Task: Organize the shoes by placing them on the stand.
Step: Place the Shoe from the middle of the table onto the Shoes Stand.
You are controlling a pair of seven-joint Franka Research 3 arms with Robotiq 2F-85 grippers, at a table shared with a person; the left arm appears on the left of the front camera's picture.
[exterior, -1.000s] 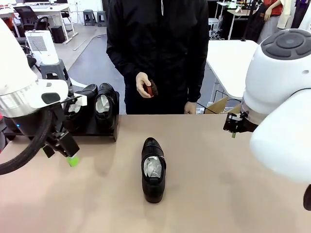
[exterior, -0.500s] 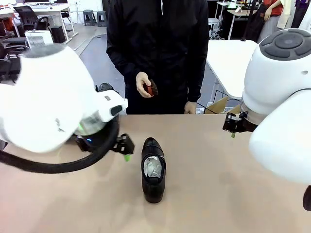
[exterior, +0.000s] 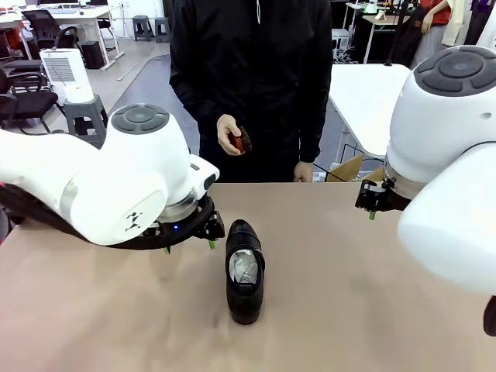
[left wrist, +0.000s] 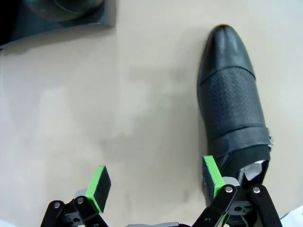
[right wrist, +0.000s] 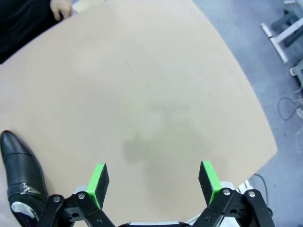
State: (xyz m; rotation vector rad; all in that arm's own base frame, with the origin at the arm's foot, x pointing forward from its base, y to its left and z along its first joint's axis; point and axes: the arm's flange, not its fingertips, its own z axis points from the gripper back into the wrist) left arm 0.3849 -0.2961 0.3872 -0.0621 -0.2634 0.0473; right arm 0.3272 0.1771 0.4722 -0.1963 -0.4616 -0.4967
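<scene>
One glossy black shoe (exterior: 244, 271) with white paper inside lies in the middle of the table, toe toward the person. My left gripper (exterior: 190, 242) hovers open just to its left. In the left wrist view, the shoe (left wrist: 232, 94) lies just past the right finger pad (left wrist: 211, 176) of my left gripper (left wrist: 155, 179), outside the jaws. The black stand (left wrist: 61, 19) shows as a corner at the top left of that view, with part of another dark shoe (left wrist: 61, 4) on it. My right gripper (exterior: 372, 203) hangs open over the table's right side; from its wrist, my right gripper (right wrist: 154, 182) has the shoe (right wrist: 21, 170) at lower left.
A person in black stands at the far side holding a small reddish-brown brush (exterior: 242, 142). The person's other hand (right wrist: 61, 7) rests at the table's far edge. My left arm's bulk (exterior: 116, 186) covers the table's left part. The table's right edge (right wrist: 255, 118) drops off to the floor.
My left arm has swung right from beside the stand to the lone shoe, and now covers the stand and the shoes on it. The right arm and the shoe have not moved.
</scene>
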